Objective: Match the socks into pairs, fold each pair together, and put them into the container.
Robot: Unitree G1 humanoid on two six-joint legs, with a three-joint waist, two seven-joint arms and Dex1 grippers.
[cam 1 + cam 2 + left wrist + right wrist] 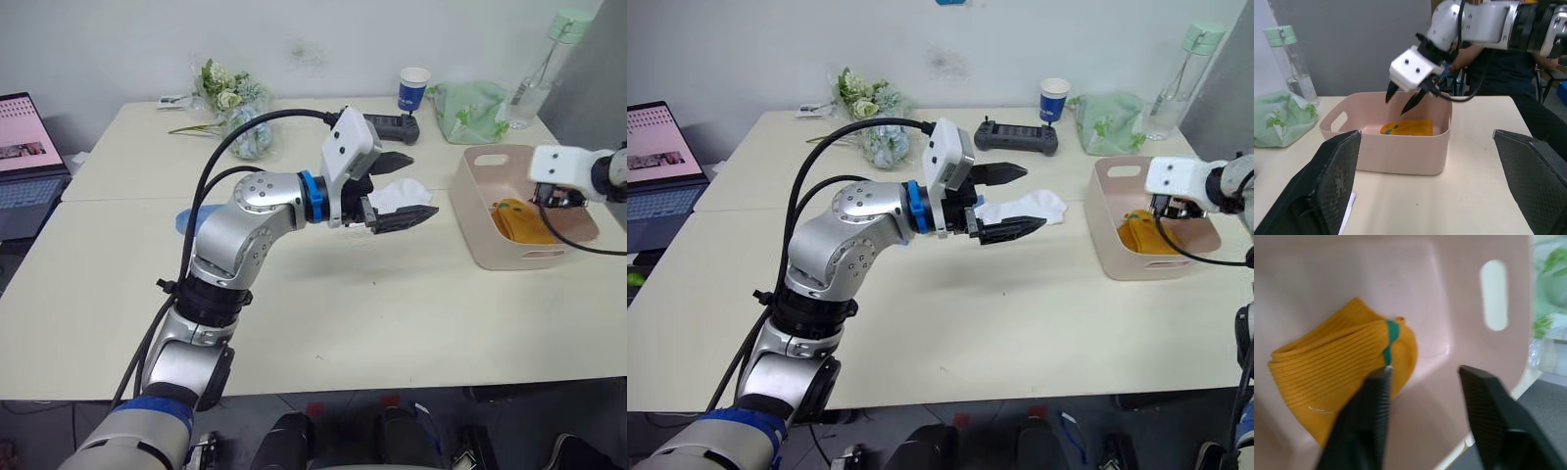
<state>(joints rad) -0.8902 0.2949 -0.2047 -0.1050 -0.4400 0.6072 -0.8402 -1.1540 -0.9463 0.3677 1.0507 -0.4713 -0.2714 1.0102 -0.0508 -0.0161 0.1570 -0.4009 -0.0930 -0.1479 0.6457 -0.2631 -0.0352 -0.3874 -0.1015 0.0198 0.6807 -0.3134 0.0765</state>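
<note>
a laptop (24, 157), flowers (230, 93), paper cup (414, 86), green bag (472, 110), bottle (544, 61) and possibly a controller (1017, 136) on the table (343, 323).

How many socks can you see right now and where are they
3 patches: a folded yellow bundle, perhaps two socks, in the pink tub; a white sock by the left gripper; something blue behind that arm.

The left arm reached across mid-frame, its gripper (404, 188) spread wide and empty. At the right edge, the right gripper (1406, 99) pointed downward, fingers parted, holding nothing.
</note>
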